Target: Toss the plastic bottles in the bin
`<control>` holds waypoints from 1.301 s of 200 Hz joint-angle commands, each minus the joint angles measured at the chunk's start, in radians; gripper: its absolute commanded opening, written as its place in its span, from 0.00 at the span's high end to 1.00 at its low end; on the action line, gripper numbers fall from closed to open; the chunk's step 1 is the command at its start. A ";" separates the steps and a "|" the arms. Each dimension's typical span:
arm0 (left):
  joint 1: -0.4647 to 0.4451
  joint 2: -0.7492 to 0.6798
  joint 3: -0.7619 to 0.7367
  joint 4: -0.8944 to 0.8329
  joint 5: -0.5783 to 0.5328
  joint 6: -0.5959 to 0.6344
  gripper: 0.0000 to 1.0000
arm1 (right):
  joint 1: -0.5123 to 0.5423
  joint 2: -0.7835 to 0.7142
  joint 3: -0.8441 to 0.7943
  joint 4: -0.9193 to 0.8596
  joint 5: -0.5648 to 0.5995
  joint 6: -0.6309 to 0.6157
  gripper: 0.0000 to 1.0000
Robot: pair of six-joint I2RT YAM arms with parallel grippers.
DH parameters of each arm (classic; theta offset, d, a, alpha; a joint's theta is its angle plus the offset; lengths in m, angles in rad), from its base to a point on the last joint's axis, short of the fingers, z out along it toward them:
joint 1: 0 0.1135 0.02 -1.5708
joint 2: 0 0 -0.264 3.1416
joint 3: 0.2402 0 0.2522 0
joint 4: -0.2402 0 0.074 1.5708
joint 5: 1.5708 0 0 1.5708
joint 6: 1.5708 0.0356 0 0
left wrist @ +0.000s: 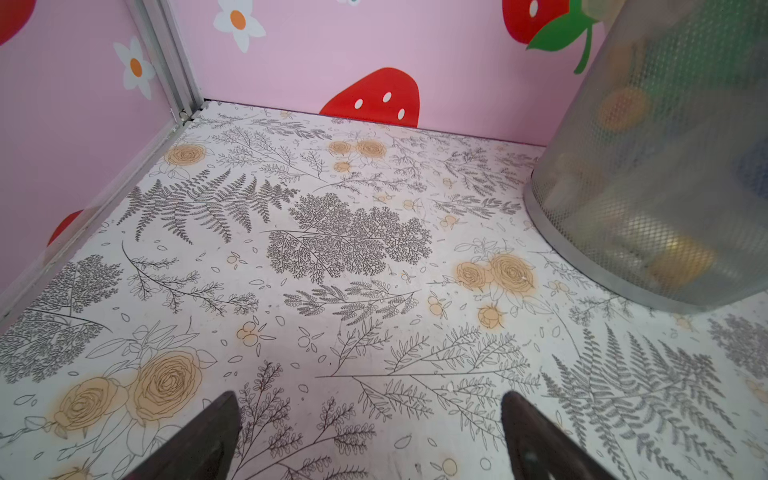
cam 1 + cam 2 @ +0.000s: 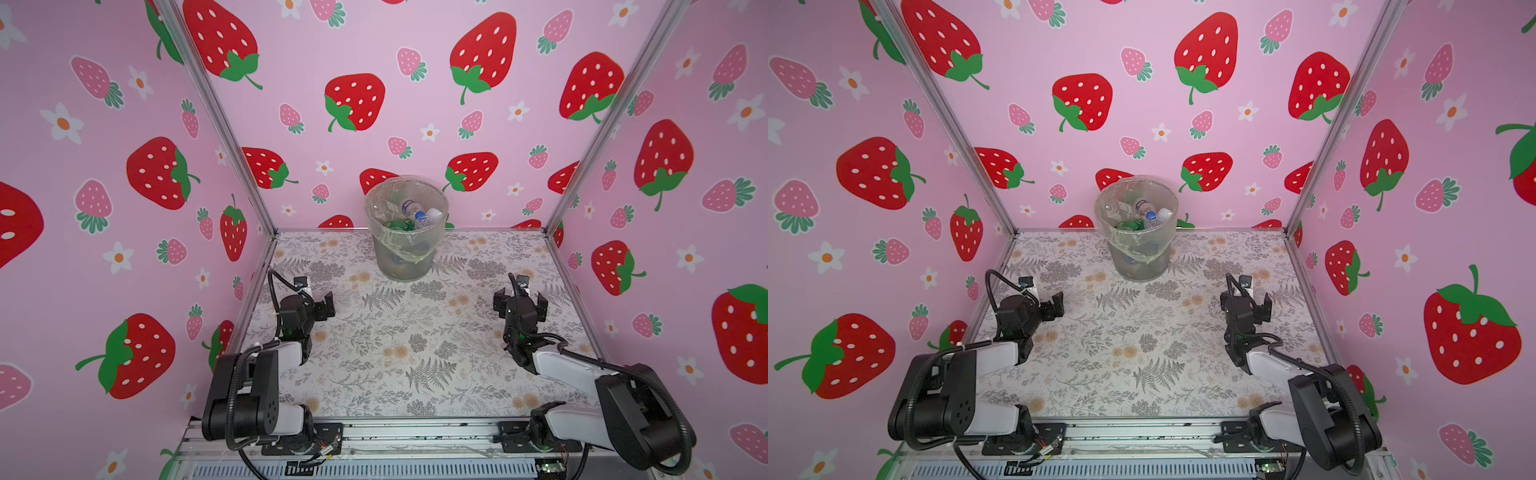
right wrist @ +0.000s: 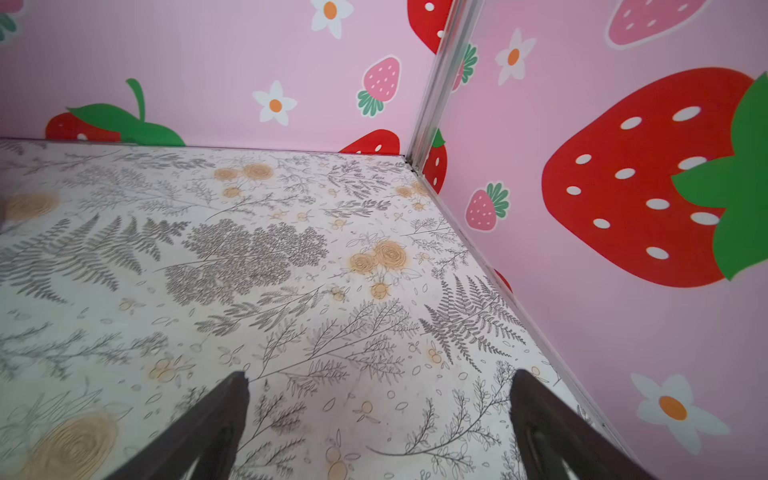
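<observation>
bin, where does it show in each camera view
Top view: bin at the middle back of the table.
Top view: bin in the same spot, slightly left of centre.
Left wrist view: bin fills the right edge.
Right wrist view: not in it.
Shared landmark: half strawberry at the table's back edge beside the bin, also in the left wrist view.

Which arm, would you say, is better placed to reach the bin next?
Left, probably. In its wrist view the bin stands close beside the open left fingers; the right fingers, also open, point at a far corner instead.
</observation>
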 commanded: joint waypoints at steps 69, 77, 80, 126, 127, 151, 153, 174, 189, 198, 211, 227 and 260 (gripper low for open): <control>-0.014 0.089 0.069 0.006 0.153 0.062 0.01 | -0.175 0.028 -0.048 0.270 -0.174 -0.024 0.01; -0.015 0.090 0.070 0.008 0.152 0.060 0.01 | -0.176 0.035 -0.052 0.252 -0.165 -0.039 0.01; -0.015 0.092 0.071 0.008 0.152 0.060 0.01 | -0.176 0.038 -0.055 0.249 -0.161 -0.040 0.01; -0.014 0.090 0.070 0.007 0.152 0.062 0.01 | -0.221 0.132 -0.203 0.578 -0.214 0.004 0.01; -0.015 0.090 0.070 0.007 0.153 0.062 0.01 | -0.223 0.137 -0.203 0.577 -0.216 0.007 0.01; -0.013 0.090 0.070 0.007 0.151 0.062 0.01 | -0.242 0.181 -0.171 0.557 -0.334 -0.023 0.01; -0.014 0.090 0.070 0.007 0.152 0.062 0.01 | -0.243 0.186 -0.171 0.562 -0.344 -0.028 0.01; -0.014 0.090 0.070 0.008 0.152 0.062 0.01 | -0.238 0.299 -0.199 0.760 -0.424 -0.081 0.01; -0.014 0.090 0.070 0.007 0.152 0.062 0.01 | -0.237 0.256 -0.161 0.606 -0.505 -0.105 0.01; -0.013 0.090 0.070 0.007 0.152 0.062 0.01 | -0.238 0.286 -0.137 0.620 -0.547 -0.124 0.01; -0.014 0.089 0.070 0.007 0.152 0.062 0.01 | -0.249 0.267 -0.102 0.506 -0.568 -0.114 0.01; -0.014 0.089 0.070 0.008 0.151 0.061 0.01 | -0.264 0.276 -0.102 0.524 -0.581 -0.105 0.01; -0.031 0.088 0.076 -0.007 0.114 0.067 0.01 | -0.264 0.271 -0.106 0.523 -0.579 -0.106 0.01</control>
